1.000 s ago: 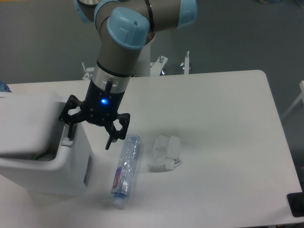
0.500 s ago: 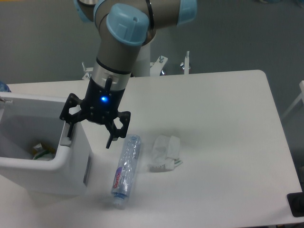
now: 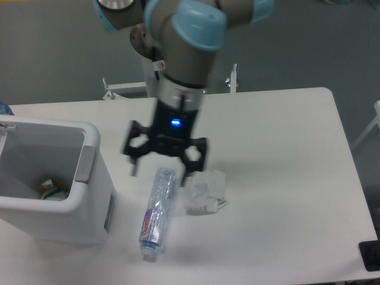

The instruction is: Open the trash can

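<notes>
At the left edge of the white surface [image 3: 285, 148], the trash can [image 3: 89, 219], a boxy white plastic bin with rounded corners, is being shown with its mouth uncovered and scraps of rubbish lying at the bottom. A grey rectangular push tab [image 3: 86, 164] is being carried on its right rim. Just to its right, a clear, crumpled plastic bottle [image 3: 157, 212] is lying on its side, cap end toward the camera, its label showing purple and red. Above the bottle's far end, the black pincer [image 3: 159, 170] is being held released, fingers spread wide and grasping nothing, blurred by motion, with a blue light glowing on its wrist. It is hanging clear of the bin. Beside the bottle, a wad of crumpled white paper [image 3: 206, 191] is resting, partly overlapped by the pincer's right finger [image 3: 191, 169].
</notes>
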